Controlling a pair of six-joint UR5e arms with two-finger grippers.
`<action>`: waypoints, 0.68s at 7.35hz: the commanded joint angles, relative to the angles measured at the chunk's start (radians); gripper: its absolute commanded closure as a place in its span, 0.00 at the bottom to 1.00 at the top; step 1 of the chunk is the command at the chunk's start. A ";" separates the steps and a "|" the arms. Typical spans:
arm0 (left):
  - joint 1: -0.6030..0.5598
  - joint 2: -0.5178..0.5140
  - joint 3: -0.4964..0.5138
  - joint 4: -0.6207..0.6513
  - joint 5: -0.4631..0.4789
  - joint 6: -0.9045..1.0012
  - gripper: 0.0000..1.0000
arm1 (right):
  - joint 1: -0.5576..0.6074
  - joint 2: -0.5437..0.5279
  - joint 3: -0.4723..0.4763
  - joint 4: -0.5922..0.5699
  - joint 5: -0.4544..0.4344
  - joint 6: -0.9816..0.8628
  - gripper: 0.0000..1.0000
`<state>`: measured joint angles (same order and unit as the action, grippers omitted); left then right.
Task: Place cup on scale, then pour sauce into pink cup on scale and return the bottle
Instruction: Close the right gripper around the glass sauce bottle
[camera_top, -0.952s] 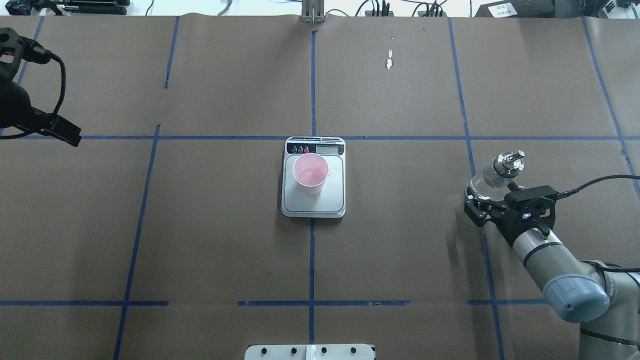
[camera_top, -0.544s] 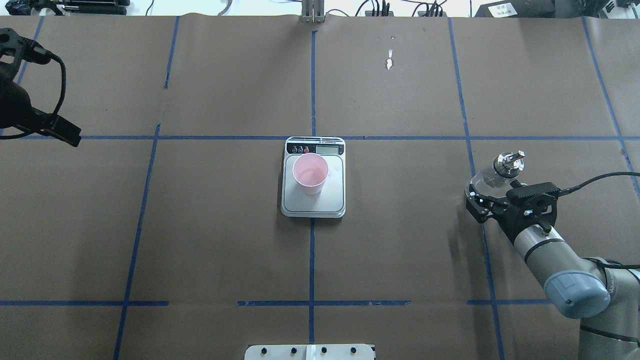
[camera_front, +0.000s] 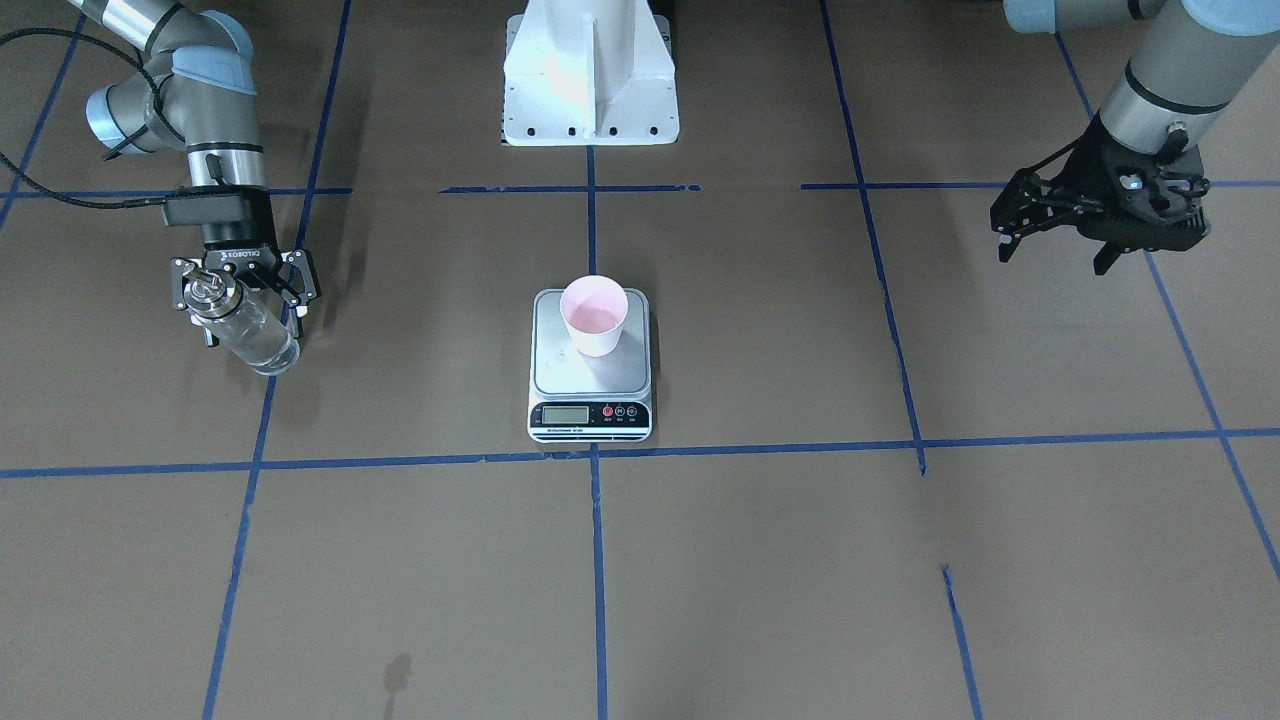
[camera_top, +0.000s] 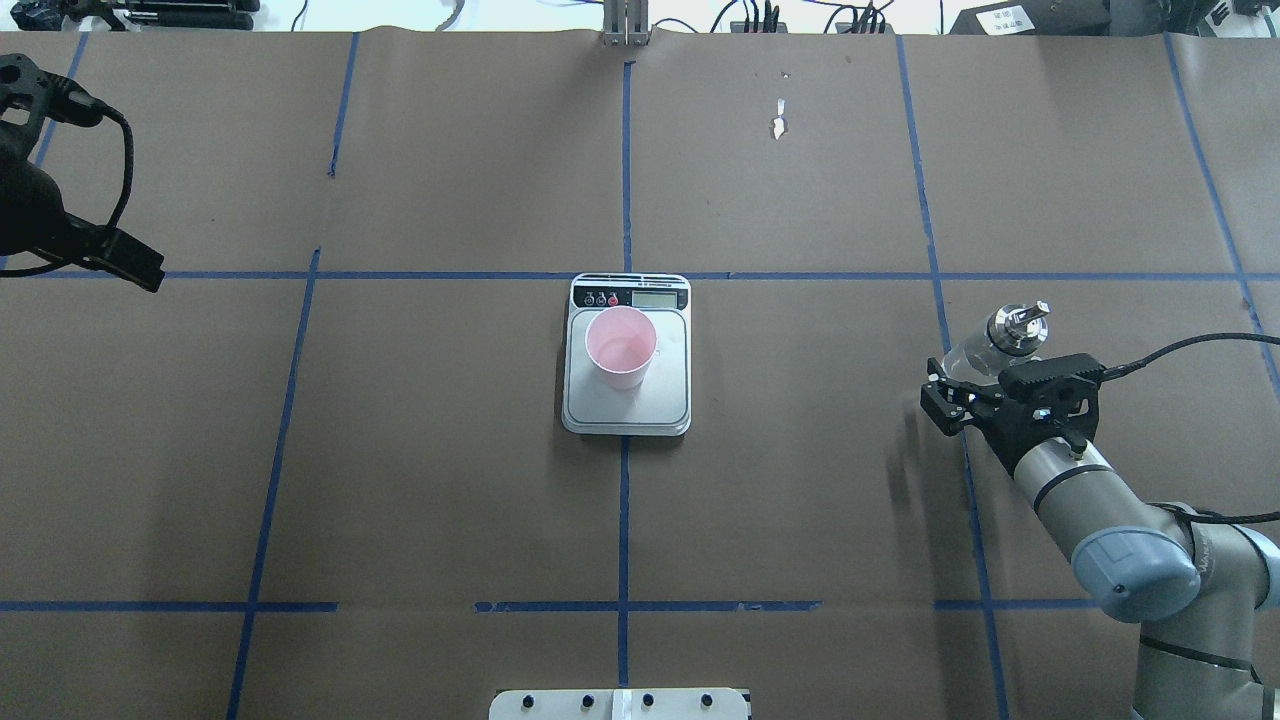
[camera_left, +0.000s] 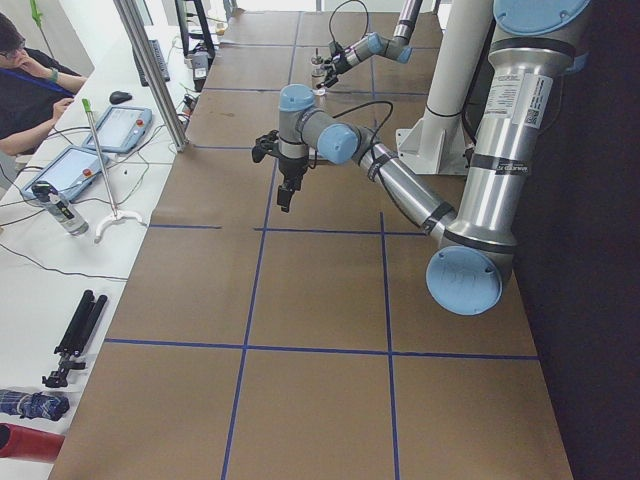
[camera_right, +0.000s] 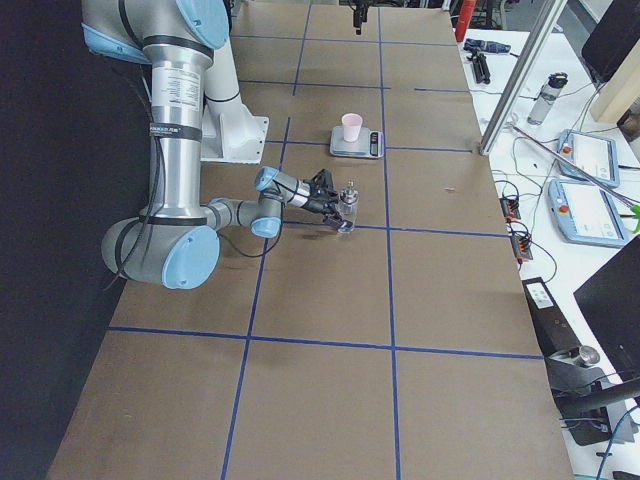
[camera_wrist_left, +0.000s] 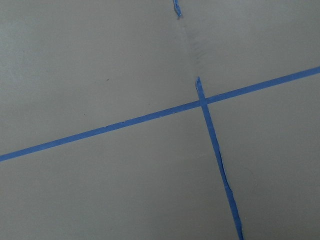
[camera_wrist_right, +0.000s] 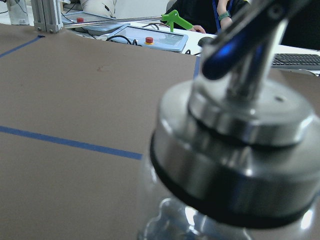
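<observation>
I see the right arm (camera_top: 1060, 480) reaching low over the counter (camera_top: 450, 500) from 5 o'clock in the overhead view. Its forearm is close to level and its wrist points toward 11 o'clock. The right jaws are spread wider than the bottle (camera_top: 978, 350), which stands on the counter between them. The bottle is at 3 o'clock from the scale (camera_top: 662, 405) and well apart from it. I cannot tell whether either jaw touches the glass.

The cup (camera_top: 621, 347) stands upright on the scale's steel platform, toward the display end at 12 o'clock.

The left arm (camera_front: 1150, 90) hangs raised at 10 o'clock, wrist angled down.

The overhead view cuts off most of the left jaws at its edge. The front-facing view shows them whole, spread and holding nothing. From overhead the bottle seems to lean, while the right side view shows it upright. The right wrist camera is filled by its blurred silver cap and spout. The left wrist camera shows only bare counter and crossing blue tape (camera_wrist_left: 150, 117).
</observation>
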<state>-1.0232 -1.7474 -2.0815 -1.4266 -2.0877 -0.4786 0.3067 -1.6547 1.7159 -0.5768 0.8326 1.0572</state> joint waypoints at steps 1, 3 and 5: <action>-0.002 -0.001 -0.003 0.000 -0.002 -0.005 0.00 | 0.005 0.001 -0.001 0.000 0.000 0.000 0.00; -0.002 -0.001 -0.003 0.000 0.000 -0.005 0.00 | 0.006 0.003 0.001 0.002 -0.001 0.000 0.41; -0.002 -0.001 -0.002 0.000 0.000 -0.005 0.00 | 0.023 0.003 0.010 0.002 0.003 -0.002 1.00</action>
<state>-1.0246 -1.7487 -2.0838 -1.4266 -2.0880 -0.4825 0.3196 -1.6521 1.7184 -0.5752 0.8333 1.0568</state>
